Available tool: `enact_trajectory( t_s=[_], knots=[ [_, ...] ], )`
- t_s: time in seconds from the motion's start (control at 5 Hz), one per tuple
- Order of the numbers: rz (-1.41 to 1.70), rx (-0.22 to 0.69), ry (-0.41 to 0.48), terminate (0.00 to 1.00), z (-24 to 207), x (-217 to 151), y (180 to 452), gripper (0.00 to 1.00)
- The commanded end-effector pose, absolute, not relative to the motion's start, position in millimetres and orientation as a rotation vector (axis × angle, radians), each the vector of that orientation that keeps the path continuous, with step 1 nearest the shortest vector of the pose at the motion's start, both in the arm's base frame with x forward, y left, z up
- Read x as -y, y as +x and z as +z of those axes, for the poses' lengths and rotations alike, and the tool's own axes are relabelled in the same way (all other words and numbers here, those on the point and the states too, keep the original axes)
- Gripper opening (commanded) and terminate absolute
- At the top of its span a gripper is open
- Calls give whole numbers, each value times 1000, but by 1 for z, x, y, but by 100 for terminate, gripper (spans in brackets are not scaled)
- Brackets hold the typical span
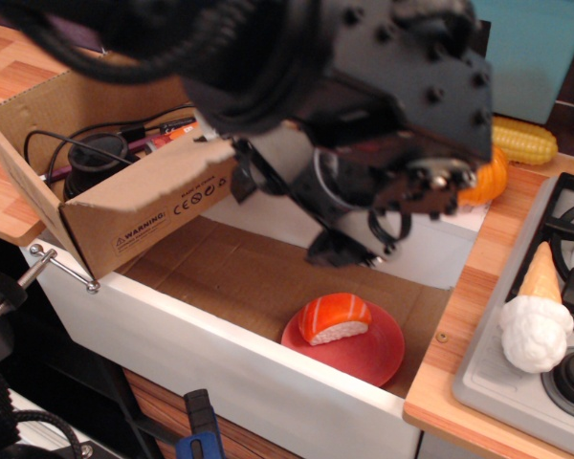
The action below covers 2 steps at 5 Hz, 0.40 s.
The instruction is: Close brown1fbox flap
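Note:
The brown1fbox (38,143) sits at the left, over the sink's left end, open at the top, with black cables and a round black item (96,158) inside. Its flap (153,215) is only partly raised along the near side and still slants outward. The box's printed side wall with black warning symbols faces me. My black gripper (342,251) hangs just right of the flap's right edge, above the sink. Blur and the arm's bulk hide how its jaws stand.
A red plate (383,359) with a salmon sushi (333,317) lies in the white sink basin (230,378), on brown cardboard (249,277). Corn (524,141) and an orange pumpkin (486,182) lie behind the arm. An ice cream cone (536,311) lies on the stove (488,378) at the right.

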<state>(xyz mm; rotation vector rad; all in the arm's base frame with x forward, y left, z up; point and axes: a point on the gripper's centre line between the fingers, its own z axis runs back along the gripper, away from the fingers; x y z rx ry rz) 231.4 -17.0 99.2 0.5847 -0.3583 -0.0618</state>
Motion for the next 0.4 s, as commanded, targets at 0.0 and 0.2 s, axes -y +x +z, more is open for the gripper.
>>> enact_trajectory(
  t_s=[0.0, 0.2],
  knots=[
    [-136, 430, 669, 0, 142, -29, 258, 100],
    [-180, 463, 672, 0, 152, -57, 268, 100]
  ],
)
